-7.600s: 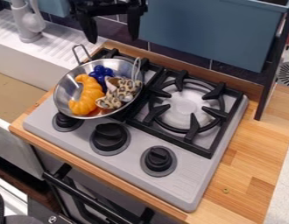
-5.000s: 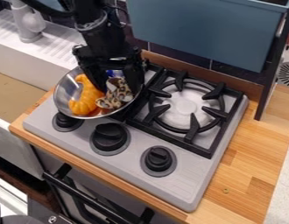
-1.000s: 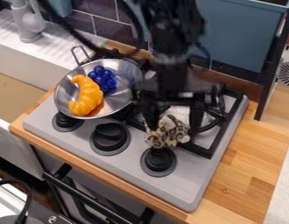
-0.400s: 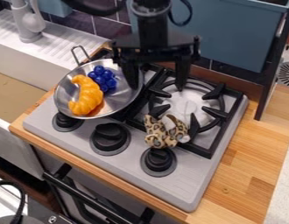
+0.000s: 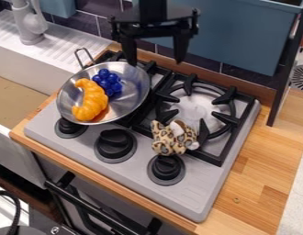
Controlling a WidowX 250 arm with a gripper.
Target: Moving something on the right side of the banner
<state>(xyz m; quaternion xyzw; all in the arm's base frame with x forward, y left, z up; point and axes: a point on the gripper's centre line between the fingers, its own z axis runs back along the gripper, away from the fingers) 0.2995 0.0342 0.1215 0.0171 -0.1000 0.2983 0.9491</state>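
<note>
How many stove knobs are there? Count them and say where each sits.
3, along the stove's front: left knob, at the pan's lower rim; middle knob, between the others; right knob, just below the leopard-print toy.

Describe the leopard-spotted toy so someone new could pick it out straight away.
Find the grey stovetop and look toward its right-hand burner. At that burner's front edge, just behind the rightmost black knob, sits a small spotted plush toy. Unlike the orange croissant and blue grapes, it is outside the metal pan.
</note>
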